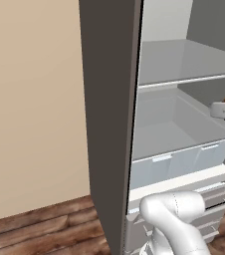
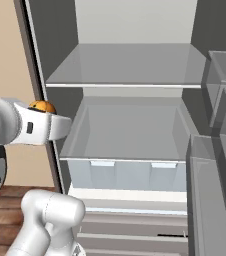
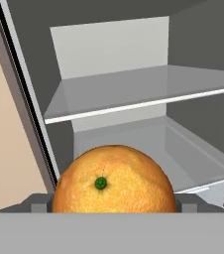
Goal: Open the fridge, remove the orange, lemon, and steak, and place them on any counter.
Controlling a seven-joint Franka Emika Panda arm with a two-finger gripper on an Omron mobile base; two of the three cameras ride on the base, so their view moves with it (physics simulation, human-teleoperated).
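The fridge [image 2: 130,125] stands open, its pale shelves and the deep bin under them bare (two small handles show on the bin's front edge), and the arm's hand is drawn up just outside the fridge's left edge, by the tan wall. The orange [image 3: 114,179] sits between the gripper [image 3: 114,208] fingers, big in the hand view with its green stem dot facing the camera. The fingertips are mostly hidden behind the fruit, so I'd say the gripper is clasped on the orange, which peeks over the hand in both base views.
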